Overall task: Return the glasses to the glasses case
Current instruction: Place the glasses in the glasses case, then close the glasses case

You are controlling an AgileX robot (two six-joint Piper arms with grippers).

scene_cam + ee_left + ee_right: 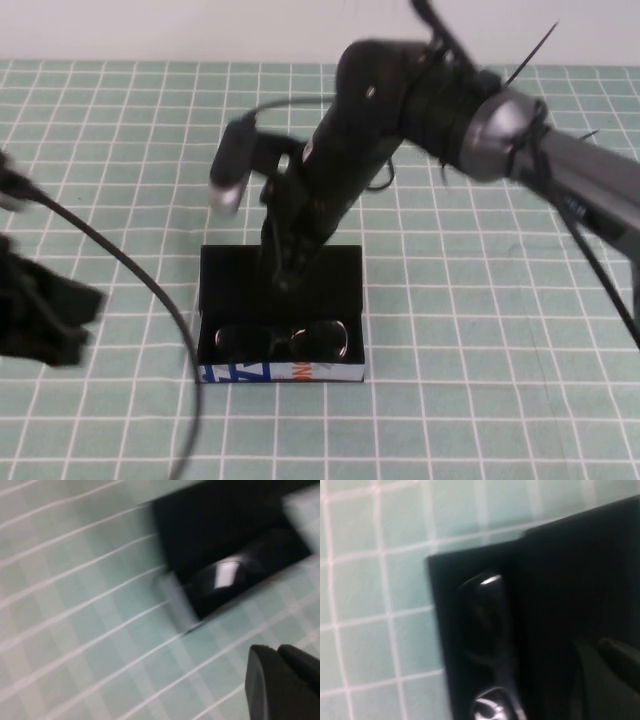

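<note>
- While the glasses case [281,315] sits open near the middle of the counter, a little toward its near edge, the glasses [283,342] lie inside it along the near wall, lenses side by side.
- That near outer wall of the case is printed white with blue and orange lettering; the black flap lid lies flat on the far side.
- Reaching in from the counter's right edge, the right arm angles down over the case, and the right gripper [287,262] hangs above the flap, close to the case but apart from the glasses.
- Its fingers are nearly closed; nothing is visibly held in it.
- From the right wrist view, the glasses [487,645] show as glossy dark lenses against the case's black interior [560,595].
- At the counter's left edge, the left gripper [40,310] sits well apart from the case; its fingers are closed.
- A black cable [130,270] runs beside it toward the near edge.
- Green grid-lined matting [480,400] covers the counter.
</note>
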